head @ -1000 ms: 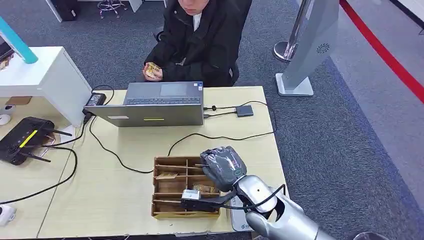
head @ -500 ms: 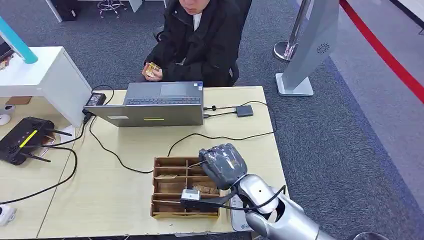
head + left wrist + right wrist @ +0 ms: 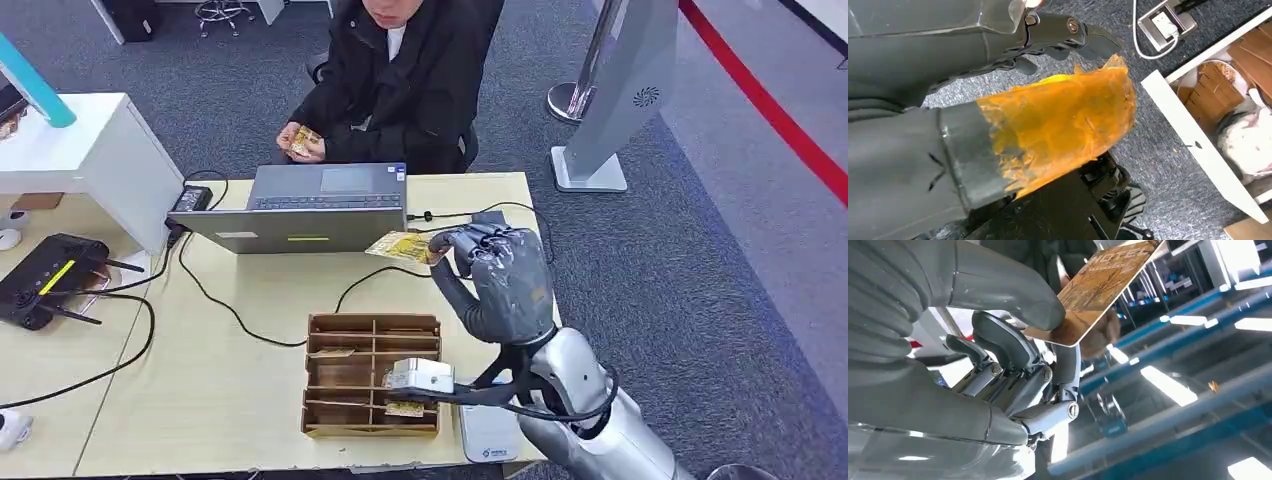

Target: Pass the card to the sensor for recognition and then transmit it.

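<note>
Card [image 3: 404, 246], pinched only by one end between the right hand's [image 3: 497, 277] thumb and fingers above the bench [image 3: 250, 340] near the laptop [image 3: 310, 208], could slip or twist loose before reaching the sensor.
</note>
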